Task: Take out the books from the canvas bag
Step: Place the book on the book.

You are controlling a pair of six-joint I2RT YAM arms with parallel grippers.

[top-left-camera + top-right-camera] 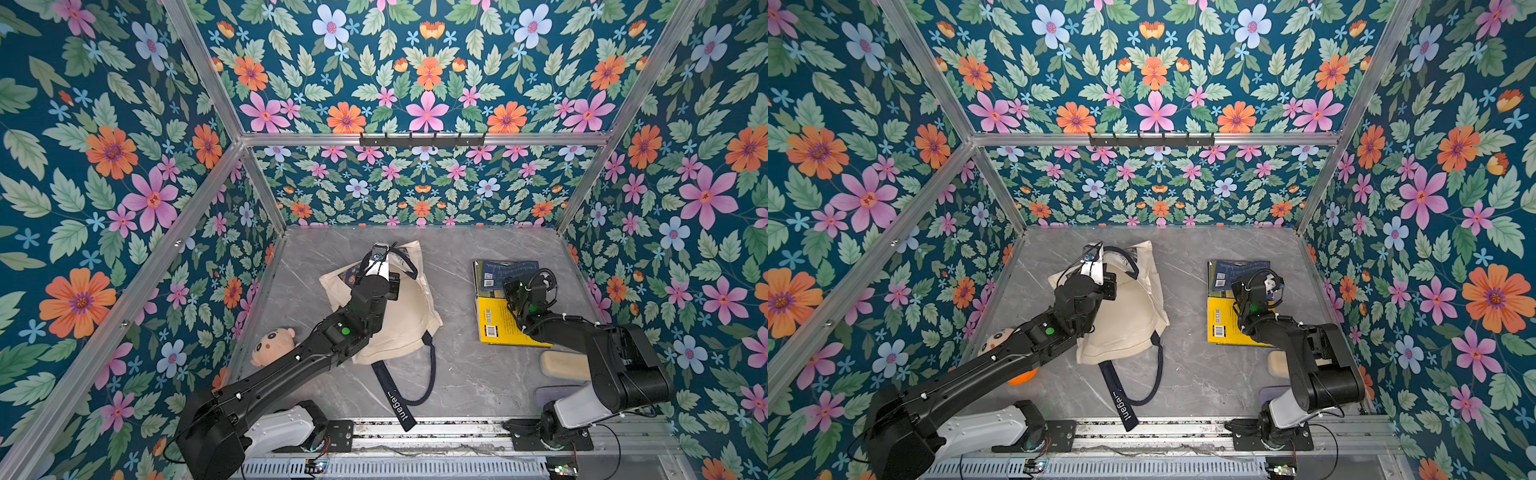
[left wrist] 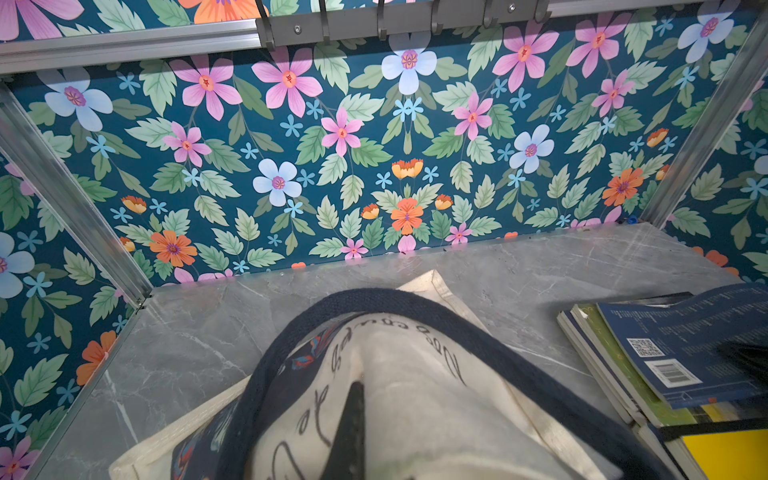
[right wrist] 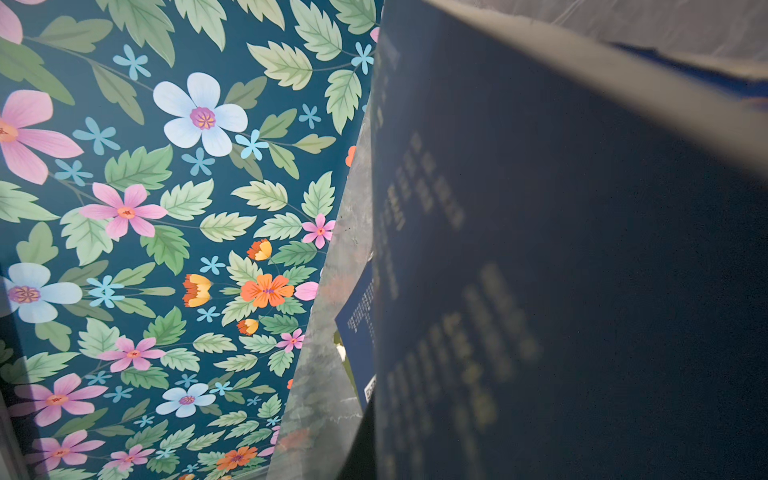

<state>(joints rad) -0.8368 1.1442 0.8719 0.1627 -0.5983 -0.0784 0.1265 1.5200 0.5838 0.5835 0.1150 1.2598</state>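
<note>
Books [image 1: 496, 320], thin dark blue and yellow paperbacks, lie stacked far right on the grey marble desk [image 1: 457, 374], walled by floral wallpaper [image 1: 424, 75]. Cream canvas bag [image 1: 409, 320] slumps centre-left, left fingers [image 2: 352, 415] pinched shut on its cloth. Right fingers [image 1: 513, 293] clamp the top dark blue paperback [image 2: 685, 345], their tips hidden by it.

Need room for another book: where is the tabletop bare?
Bare marble lies between the canvas bag and the books, and along the back wall. The right front corner, under the right arm, is crowded.
</note>
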